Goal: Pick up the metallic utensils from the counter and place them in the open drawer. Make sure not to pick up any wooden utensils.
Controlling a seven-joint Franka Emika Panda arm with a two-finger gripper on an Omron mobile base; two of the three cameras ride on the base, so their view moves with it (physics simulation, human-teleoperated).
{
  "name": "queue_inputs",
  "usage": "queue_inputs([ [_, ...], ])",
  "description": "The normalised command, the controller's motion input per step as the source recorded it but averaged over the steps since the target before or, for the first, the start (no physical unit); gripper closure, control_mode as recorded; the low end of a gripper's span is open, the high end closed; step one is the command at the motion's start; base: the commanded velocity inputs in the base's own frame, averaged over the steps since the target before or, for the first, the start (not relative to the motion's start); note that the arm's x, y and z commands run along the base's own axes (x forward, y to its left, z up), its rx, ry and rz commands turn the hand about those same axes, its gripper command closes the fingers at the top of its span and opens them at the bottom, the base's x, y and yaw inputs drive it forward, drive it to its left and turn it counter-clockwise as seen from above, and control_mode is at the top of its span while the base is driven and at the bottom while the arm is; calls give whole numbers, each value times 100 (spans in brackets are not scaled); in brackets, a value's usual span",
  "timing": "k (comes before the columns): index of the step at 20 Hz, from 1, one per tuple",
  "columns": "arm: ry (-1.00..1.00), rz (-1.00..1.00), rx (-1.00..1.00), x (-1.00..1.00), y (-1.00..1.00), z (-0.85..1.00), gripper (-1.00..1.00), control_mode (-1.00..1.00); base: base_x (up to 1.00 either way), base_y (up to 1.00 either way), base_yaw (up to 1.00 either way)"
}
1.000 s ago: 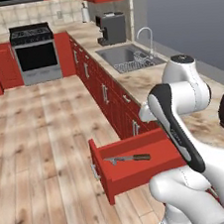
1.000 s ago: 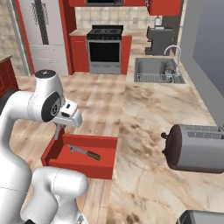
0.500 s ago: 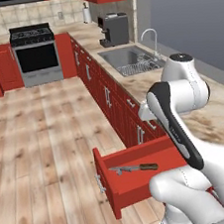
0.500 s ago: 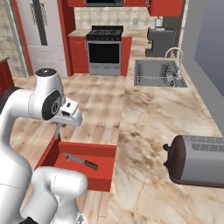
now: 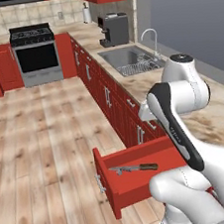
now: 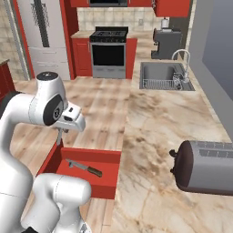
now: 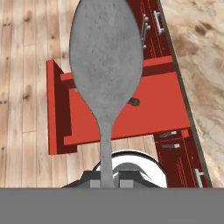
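Observation:
In the hand view my gripper (image 7: 108, 183) is shut on the handle of the all-grey metal spoon (image 7: 107, 57), whose bowl looms large. Beneath it lies the open red drawer (image 7: 153, 111), and the brown handle end of the knife (image 7: 134, 102) peeks out beside the spoon. In the left base view the knife (image 5: 134, 168) lies flat in the drawer (image 5: 144, 149), with my arm hiding the hand. From the right, the gripper (image 6: 60, 135) hangs just above the drawer (image 6: 91, 157) near its left side, the knife (image 6: 84, 168) below. The slab counter and the wooden spoon are out of view.
A marbled top with a steel sink (image 6: 164, 75) runs above the drawer's cabinet row. A dark toaster (image 6: 205, 166) lies on it near me. A stove (image 5: 35, 51) and coffee machine (image 5: 114, 28) stand at the back. Wooden floor (image 5: 43, 143) spreads left of the drawer.
The whole picture has shifted a little, so the base has moved and the drawer sits slightly nearer. The arm's pose is unchanged and the spoon stays in the gripper.

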Motion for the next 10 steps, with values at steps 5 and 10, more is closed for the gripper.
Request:
queue_inputs([
  [5, 19, 7, -3, 28, 22, -13, 100, -100, 0, 0, 0],
  [10, 54, 21, 0, 84, 7, -55, 100, -100, 0, 0, 0],
])
